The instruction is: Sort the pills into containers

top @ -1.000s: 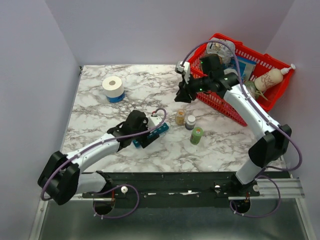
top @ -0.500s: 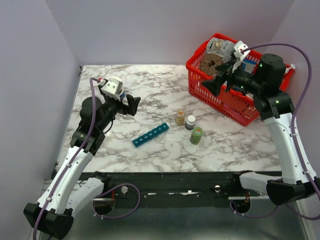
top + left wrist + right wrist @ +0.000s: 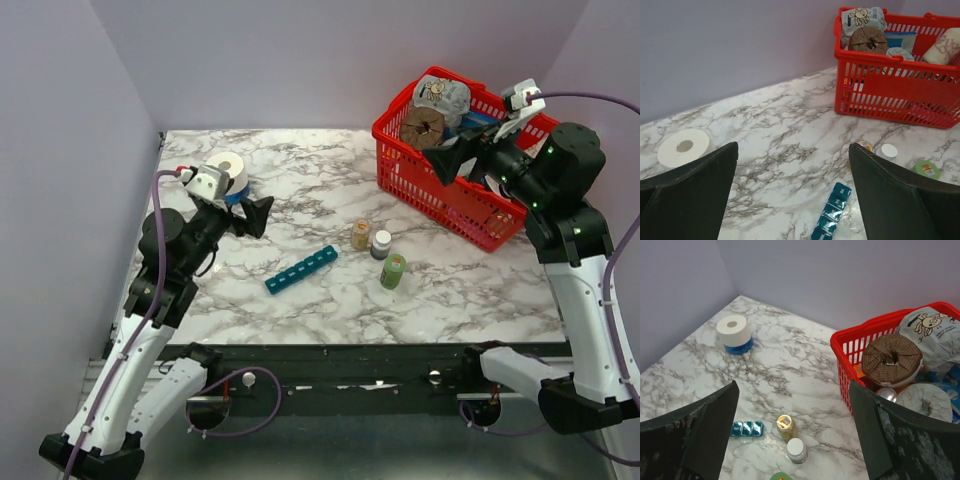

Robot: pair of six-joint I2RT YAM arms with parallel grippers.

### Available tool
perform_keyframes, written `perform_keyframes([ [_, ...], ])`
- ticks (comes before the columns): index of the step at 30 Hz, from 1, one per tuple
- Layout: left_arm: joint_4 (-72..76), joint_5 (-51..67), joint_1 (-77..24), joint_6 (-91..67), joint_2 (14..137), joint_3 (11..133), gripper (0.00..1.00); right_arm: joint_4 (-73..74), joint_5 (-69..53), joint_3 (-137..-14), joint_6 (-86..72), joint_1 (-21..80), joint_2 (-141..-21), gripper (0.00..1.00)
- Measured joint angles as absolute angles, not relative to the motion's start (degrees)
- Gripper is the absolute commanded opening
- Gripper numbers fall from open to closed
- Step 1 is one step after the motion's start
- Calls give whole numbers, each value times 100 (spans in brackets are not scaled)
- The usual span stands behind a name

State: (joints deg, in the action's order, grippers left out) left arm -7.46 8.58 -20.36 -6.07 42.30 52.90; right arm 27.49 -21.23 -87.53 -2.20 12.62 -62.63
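Note:
The containers, a teal-blue pill organiser strip (image 3: 301,270), lie flat on the marble table with lids closed, also seen in the left wrist view (image 3: 832,215) and partly in the right wrist view (image 3: 746,428). Beside them stand an amber bottle (image 3: 360,234), a white-capped bottle (image 3: 381,243) and a green bottle (image 3: 393,270). No loose pills show. My left gripper (image 3: 255,213) hangs open and empty, high above the table's left side. My right gripper (image 3: 458,163) is open and empty, raised beside the red basket. Both wrist views show wide-apart fingers (image 3: 690,195) (image 3: 695,435) with nothing held between them.
A red wire basket (image 3: 440,190) full of packets and a roll stands at the back right. A toilet roll on a blue base (image 3: 228,175) sits at the back left. The table's side and back walls are close.
Both arms have lifted and drawn back to their own sides. The left gripper has come away from the organiser, and the right has swung from the table's middle toward the basket.

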Motion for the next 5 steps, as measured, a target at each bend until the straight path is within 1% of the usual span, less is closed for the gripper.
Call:
perform_keyframes([
  [5, -790, 856, -2036, -585, 4042, 5192, 99, 2751, -2082, -8753, -242, 1262, -6204, 100],
])
